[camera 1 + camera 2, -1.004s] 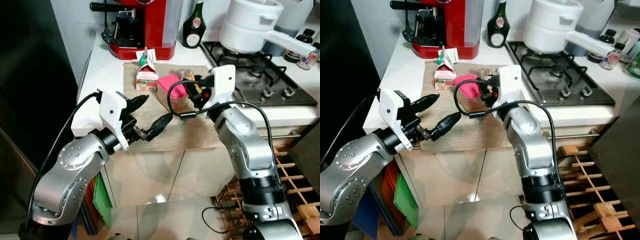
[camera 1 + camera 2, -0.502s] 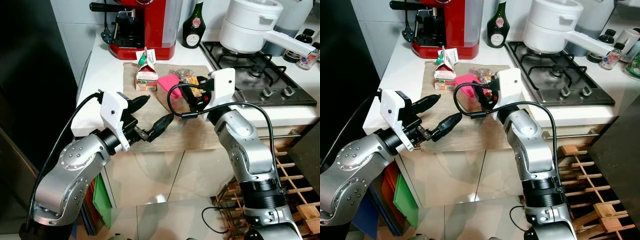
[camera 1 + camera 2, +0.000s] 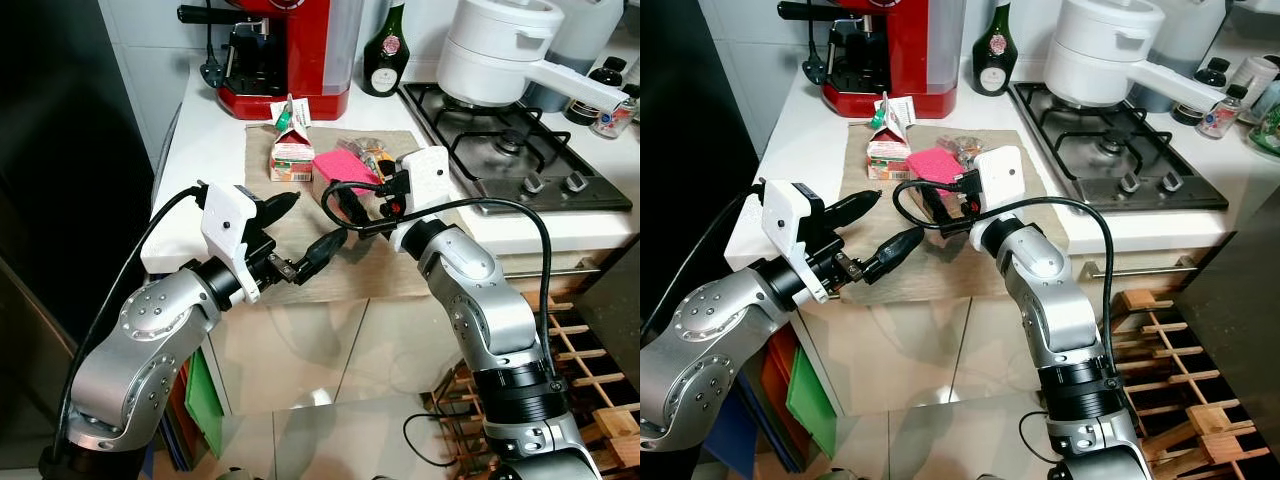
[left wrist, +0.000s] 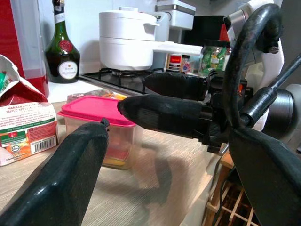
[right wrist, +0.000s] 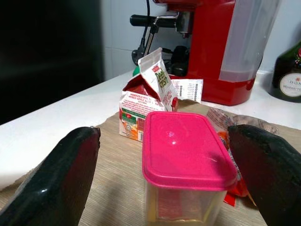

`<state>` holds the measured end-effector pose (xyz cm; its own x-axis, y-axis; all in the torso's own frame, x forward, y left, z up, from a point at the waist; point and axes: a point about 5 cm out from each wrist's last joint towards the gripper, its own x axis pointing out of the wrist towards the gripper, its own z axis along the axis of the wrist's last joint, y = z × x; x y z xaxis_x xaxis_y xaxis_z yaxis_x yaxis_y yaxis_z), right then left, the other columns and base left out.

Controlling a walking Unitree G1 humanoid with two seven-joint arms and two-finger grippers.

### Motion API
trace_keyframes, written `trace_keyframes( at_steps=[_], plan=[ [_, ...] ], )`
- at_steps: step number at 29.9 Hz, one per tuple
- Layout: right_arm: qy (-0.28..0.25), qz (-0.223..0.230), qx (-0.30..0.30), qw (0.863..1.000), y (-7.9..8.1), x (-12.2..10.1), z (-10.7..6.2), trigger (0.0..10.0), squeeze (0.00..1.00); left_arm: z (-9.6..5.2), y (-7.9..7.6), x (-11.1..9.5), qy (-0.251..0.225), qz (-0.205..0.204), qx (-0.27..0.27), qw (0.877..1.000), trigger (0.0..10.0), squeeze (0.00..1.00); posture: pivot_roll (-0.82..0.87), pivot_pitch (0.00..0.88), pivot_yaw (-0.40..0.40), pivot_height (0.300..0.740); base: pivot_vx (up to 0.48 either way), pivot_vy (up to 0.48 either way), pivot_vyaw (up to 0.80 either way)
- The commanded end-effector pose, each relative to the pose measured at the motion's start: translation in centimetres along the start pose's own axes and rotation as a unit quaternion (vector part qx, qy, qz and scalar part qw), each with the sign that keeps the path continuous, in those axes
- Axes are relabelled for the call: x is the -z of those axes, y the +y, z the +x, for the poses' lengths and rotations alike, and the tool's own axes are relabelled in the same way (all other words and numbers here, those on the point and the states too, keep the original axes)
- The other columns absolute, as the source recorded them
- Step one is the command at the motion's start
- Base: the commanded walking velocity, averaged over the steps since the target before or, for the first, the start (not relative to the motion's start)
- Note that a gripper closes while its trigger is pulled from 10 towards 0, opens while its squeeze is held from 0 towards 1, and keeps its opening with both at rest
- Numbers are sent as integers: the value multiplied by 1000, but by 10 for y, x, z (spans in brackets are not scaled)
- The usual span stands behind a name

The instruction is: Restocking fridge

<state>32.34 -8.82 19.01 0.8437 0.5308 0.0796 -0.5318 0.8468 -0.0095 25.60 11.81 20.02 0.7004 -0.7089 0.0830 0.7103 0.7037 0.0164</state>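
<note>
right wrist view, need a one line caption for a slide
Open right tool lined up on the pink-lidded container, with a juice carton and red coffee machine behind.

white counter (image 3: 205, 140), beige mat (image 3: 395, 270), red coffee machine (image 3: 290, 50)

On the beige woven placemat (image 3: 350, 250): one clear plastic container with a pink lid (image 5: 188, 165), one small opened juice carton (image 3: 292, 150) and one crinkly snack packet (image 3: 368, 150). Behind the placemat: one red coffee machine (image 3: 290, 50), one dark green bottle (image 3: 388, 50). Two black-fingered grippers.
</note>
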Motion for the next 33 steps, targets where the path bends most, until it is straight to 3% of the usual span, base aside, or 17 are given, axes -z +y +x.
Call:
trace_keyframes(
  at_steps=[1,7,11,12,13,14,33],
  plan=[
    [-5,-6,-6,1000,1,-2,1,10000,1000,2,-3,-5,-7,7,13,1000,10000,0,9,0,-46,740,0,0,0],
    [-10,-10,5,1000,-4,-6,2,10000,1000,0,-3,-5,-6,8,11,1000,10000,0,10,0,-53,740,0,0,0],
    [21,-2,27,999,-12,4,5,10000,976,0,-4,-4,-6,6,11,1000,10000,0,7,0,-59,740,0,0,0],
    [28,8,21,999,-12,7,6,10000,631,0,-4,-4,-6,6,11,1000,10000,0,7,0,-59,740,0,0,0],
    [33,15,14,999,-12,8,7,10000,388,1,-5,-4,-6,5,11,1000,10000,0,8,0,-60,740,0,0,0],
    [41,14,8,999,-11,10,8,10000,0,1,-5,-4,-6,5,11,1000,10000,0,8,0,-60,740,0,0,0],
    [87,28,-13,996,-9,25,7,10000,0,2,-5,-4,-7,5,13,1000,10000,0,8,0,-60,740,0,0,0]
  ],
)
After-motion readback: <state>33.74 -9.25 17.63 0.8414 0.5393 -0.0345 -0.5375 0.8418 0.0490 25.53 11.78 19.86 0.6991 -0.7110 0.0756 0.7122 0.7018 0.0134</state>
